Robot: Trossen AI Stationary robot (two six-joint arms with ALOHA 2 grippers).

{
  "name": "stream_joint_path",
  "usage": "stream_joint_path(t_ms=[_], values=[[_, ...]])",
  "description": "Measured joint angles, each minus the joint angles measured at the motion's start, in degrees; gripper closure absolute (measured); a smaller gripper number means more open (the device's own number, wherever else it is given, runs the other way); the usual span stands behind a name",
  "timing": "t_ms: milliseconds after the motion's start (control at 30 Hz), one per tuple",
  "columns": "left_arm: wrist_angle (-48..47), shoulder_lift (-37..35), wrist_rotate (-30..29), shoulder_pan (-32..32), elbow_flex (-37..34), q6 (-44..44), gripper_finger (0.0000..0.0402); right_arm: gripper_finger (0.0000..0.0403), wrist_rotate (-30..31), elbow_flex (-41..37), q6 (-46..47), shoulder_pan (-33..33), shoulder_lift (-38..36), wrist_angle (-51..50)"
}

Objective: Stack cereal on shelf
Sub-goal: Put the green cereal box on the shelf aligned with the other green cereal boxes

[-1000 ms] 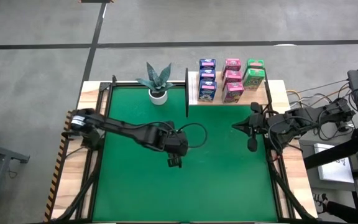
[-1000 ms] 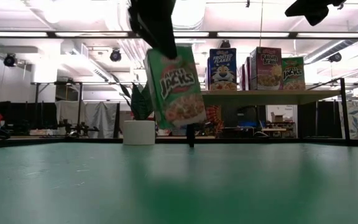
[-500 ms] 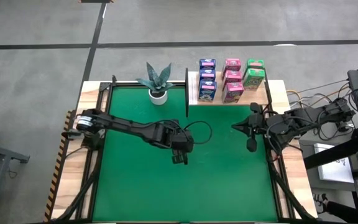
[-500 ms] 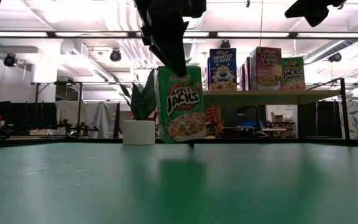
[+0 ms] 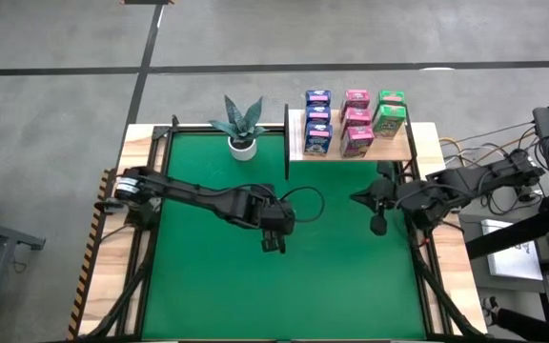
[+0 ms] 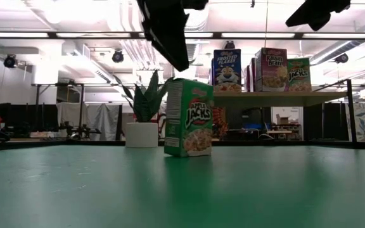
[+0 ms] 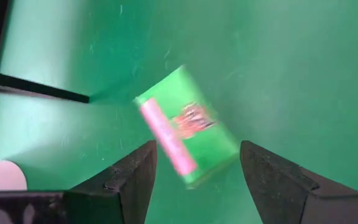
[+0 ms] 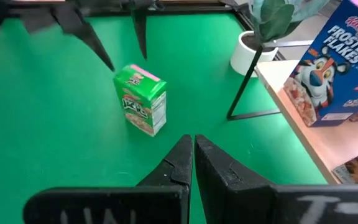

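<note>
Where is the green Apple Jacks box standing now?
The green Apple Jacks box stands upright on the green mat near the table's middle, directly below the open left gripper.

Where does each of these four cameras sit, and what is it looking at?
High view: overhead, facing down on the green mat, both arms, the shelf.
Low view: at mat level, facing the green cereal box; arms hang overhead.
Left wrist view: above that box, between its own open fingers.
Right wrist view: past its shut fingers toward the same box, which all but the high view show.

Grey concrete floor (image 5: 255, 38) around the table; ceiling lights (image 6: 56, 12) glow overhead.
</note>
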Motion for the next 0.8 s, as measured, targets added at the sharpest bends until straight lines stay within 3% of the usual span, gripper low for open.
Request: stream_joint_path(t_ms=[167,333,467,600,800], values=[[-0.46,-1.91,-1.05,-1.56,0.00,2.23,0.0187,0.0394,0.11,0.07,-0.63,0.00,5.75,2.70],[-0.54,-2.90,-8.17,-4.13,-0.42,4.21,0.0187,0.0394,0.01,2.29,-2.87,-0.02,12.47,5.01],[-0.26,-4.06,-9.20,-5.77,-2.49,4.89,0.0187,0.0394,-0.98,5.40,-4.74,-0.41,18.09,5.01],[3.21,-7.11,-9.32,-6.54,-8.35,4.80,0.0190,0.0394,-5.69,9.47,-7.50,-1.84,23.27,5.06],[15.69,-15.91,-9.43,-6.74,-20.92,3.84,0.0197,0.0394,-13.45,15.90,-13.53,-5.36,30.61,5.06]])
